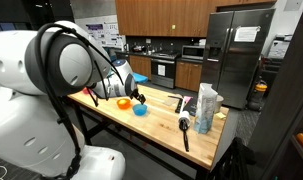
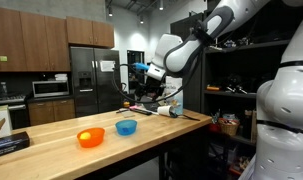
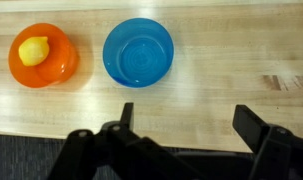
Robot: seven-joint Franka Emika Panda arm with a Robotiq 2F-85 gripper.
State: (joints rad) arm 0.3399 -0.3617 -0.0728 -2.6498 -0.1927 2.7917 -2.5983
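Observation:
My gripper (image 3: 186, 120) is open and empty, hovering above the wooden table near its edge. In the wrist view an empty blue bowl (image 3: 138, 50) sits just beyond the fingers, and an orange bowl (image 3: 43, 56) holding a yellow lemon (image 3: 34, 49) sits to its left. In both exterior views the gripper (image 1: 138, 95) (image 2: 141, 98) hangs above the table by the blue bowl (image 1: 140, 110) (image 2: 126, 127) and the orange bowl (image 1: 122, 102) (image 2: 90, 138).
The long wooden table (image 1: 161, 125) also carries a black-handled utensil (image 1: 184, 128), a plastic bag with a bottle (image 1: 205, 105) and a dark tray (image 1: 163, 99). A fridge (image 1: 231, 55) and kitchen cabinets stand behind. A black object (image 2: 9, 146) lies at the table's end.

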